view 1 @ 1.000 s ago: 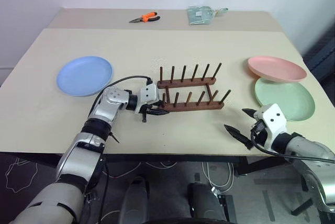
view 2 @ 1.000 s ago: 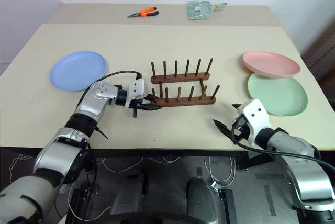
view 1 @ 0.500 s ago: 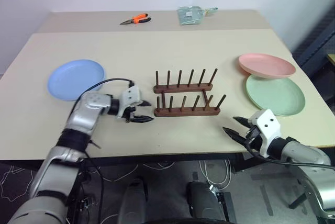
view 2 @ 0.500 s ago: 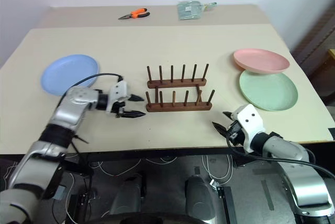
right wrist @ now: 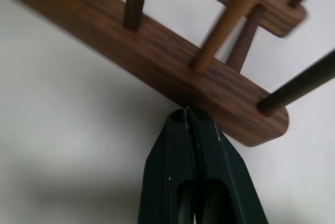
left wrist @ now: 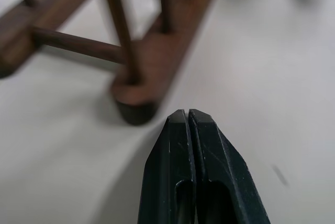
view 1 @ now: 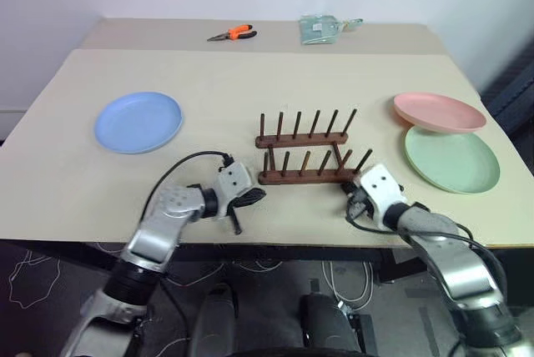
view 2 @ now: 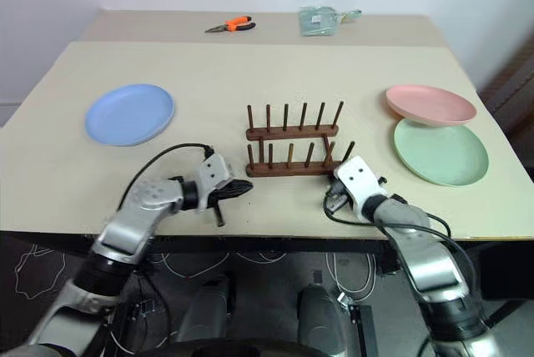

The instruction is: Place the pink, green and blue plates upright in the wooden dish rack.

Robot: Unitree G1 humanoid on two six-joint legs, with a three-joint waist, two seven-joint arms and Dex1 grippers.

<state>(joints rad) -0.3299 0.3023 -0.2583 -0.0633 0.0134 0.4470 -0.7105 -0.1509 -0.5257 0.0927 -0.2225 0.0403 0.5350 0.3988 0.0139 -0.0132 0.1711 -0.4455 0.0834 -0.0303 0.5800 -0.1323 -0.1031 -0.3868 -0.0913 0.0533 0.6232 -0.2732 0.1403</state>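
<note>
Both pincers are pressed together, empty: left pincer (left wrist: 187, 119) just beside the wooden dish rack's (view 1: 304, 176) left end, right pincer (right wrist: 187, 113) touching its near rail (nudging it, I'd guess). Blue plate (view 1: 138, 122) lies left of the rack, pink plate (view 1: 440, 111) and green plate (view 1: 451, 158) right; next comes spreading to grasp one.

Left arm reaches forward low over the near table edge, wrist angled inward; left gripper (left wrist: 187, 116) has its two black fingers pressed together, empty. Right arm likewise forward and low; right gripper (right wrist: 187, 113) fingers closed flat against each other, holding nothing.
</note>
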